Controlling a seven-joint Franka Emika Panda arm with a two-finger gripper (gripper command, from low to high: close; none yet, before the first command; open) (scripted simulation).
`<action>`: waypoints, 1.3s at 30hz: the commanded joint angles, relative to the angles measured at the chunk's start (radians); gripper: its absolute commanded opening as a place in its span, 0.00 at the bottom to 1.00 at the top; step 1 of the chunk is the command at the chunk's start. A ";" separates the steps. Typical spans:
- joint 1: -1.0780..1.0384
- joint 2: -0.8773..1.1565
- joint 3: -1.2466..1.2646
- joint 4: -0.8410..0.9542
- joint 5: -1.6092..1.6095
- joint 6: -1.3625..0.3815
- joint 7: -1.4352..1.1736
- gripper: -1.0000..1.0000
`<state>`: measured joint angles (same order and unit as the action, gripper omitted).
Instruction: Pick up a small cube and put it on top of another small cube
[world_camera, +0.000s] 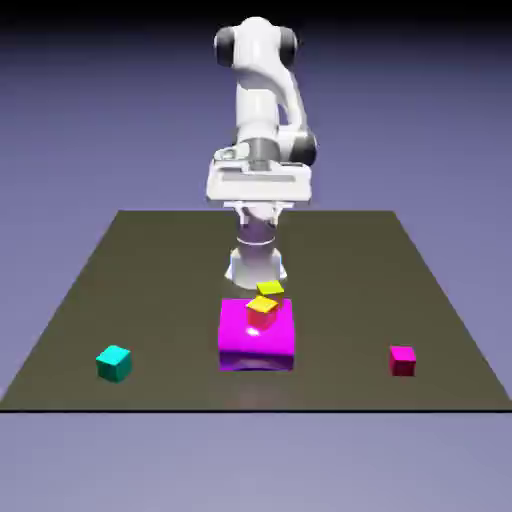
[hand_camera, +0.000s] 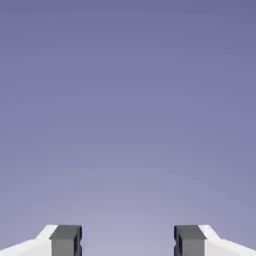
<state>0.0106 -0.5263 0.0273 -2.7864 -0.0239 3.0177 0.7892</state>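
Released and empty, the gripper (hand_camera: 128, 241) shows only plain backdrop between its spread fingertips (hand_camera: 66, 239). Down on the desk (world_camera: 150, 270) the small pink-red cube (world_camera: 402, 359) sits alone at the exterior view's right — well apart from the teal cube (world_camera: 114, 362) at the left, with the big magenta block (world_camera: 257, 336) between them.

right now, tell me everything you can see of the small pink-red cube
The small pink-red cube is a plain, solid-coloured block with a matte look, about as big as the teal cube. It sits flat and upright on the dark table, near the front edge on the exterior view's right, well apart from the large magenta block. Nothing touches it but the table. It does not show in the hand view.
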 joint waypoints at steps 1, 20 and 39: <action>-0.001 0.036 0.023 0.020 -0.020 -0.016 0.040 0.50; -0.023 0.725 0.452 0.392 -0.396 -0.320 0.799 0.50; 0.034 1.104 0.549 0.580 -0.637 -0.392 1.176 0.00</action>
<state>0.0442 0.5777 0.5761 -2.2059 -0.6602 2.6267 1.9650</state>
